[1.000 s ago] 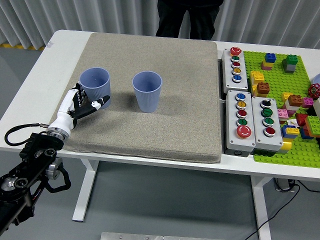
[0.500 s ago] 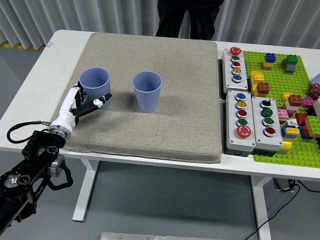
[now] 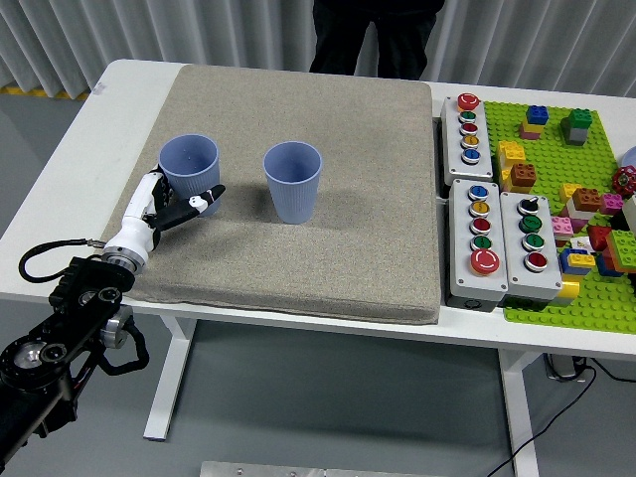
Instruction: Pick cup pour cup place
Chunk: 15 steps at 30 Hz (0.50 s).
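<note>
The left hand (image 3: 167,206) is shown at the near cup (image 3: 189,171) (fingers spread around its base, grasp not closed); second cup (image 3: 293,181) beside.

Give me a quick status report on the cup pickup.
Left hand open around left cup, no lift yet. Second cup upright alongside. Nothing in the way.

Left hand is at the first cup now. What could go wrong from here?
1. The left hand sits low against the left cup with its fingers not clearly wrapped around it; closing now might tip or push the cup.
2. The right cup stands close by, so a wide swing while lifting could knock it.
3. The mat looks soft, so a nudged cup may topple.
</note>
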Available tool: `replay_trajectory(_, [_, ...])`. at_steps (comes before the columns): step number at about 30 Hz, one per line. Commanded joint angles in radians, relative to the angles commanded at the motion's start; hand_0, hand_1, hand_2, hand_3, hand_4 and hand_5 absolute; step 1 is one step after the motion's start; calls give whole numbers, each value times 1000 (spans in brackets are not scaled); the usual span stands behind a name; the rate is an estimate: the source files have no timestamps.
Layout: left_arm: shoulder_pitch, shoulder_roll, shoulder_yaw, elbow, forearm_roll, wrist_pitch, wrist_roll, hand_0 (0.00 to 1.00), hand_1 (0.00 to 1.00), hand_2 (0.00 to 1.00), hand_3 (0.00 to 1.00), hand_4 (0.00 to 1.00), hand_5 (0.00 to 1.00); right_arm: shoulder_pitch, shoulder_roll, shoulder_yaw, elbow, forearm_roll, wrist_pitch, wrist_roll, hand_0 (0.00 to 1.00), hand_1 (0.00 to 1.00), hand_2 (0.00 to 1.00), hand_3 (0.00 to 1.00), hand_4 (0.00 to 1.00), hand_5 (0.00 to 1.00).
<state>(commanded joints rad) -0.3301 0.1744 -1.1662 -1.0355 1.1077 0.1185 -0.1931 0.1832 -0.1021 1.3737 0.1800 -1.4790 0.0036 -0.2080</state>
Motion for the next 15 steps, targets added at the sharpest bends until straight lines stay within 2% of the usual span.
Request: replay_trajectory(15, [-11,-7,4,13,3,10,2,989,957,998,998,901,266,-2,-1,1,0,-5,1,0,699,687,624,608,85,278])
